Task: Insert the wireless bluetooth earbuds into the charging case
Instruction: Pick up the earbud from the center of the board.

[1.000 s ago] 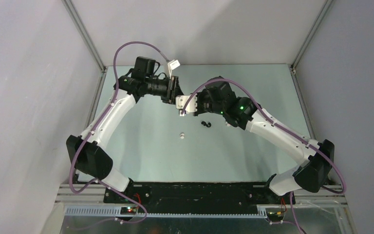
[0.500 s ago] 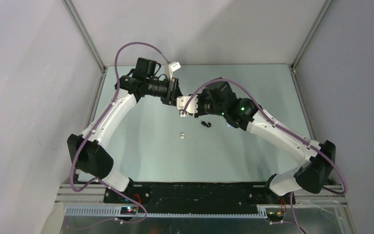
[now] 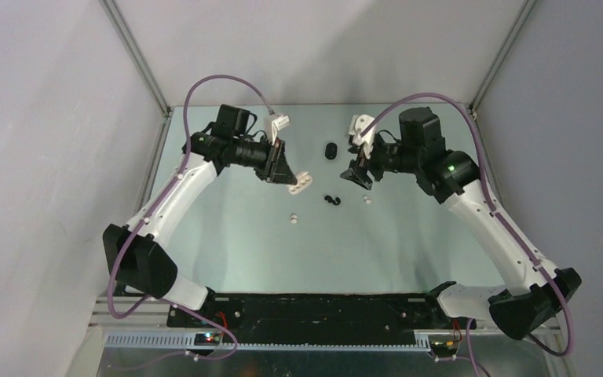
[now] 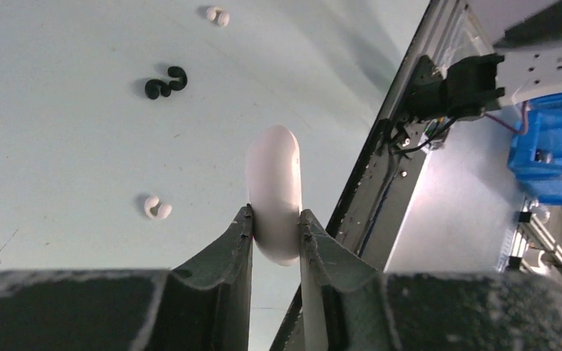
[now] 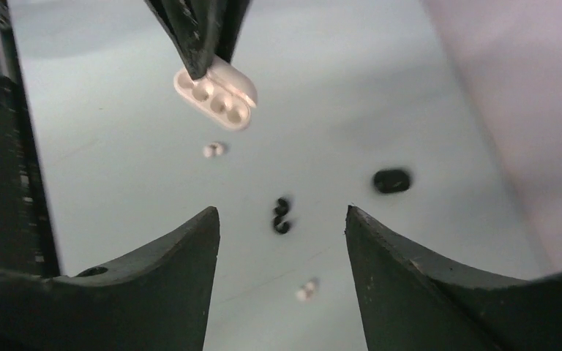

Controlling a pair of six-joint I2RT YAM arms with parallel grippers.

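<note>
Right pincer (image 3: pixel 357 177) withdrew, jaws apart; black earbuds (image 3: pixel 330 201) near it.

Looks down from high behind the near edge of the desk (image 3: pixel 243 236). Rides close on each wrist, facing past left tool (image 4: pixel 276 214) and right tool (image 5: pixel 282 210). Shares white case (image 3: pixel 298 183), black earbud pair (image 3: pixel 330 201).

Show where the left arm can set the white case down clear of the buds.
Bare: the near half of the table, between the white bud and the arm bases; also the far strip behind the black case. Crowded: the middle, around the black buds and the other white bud.
</note>
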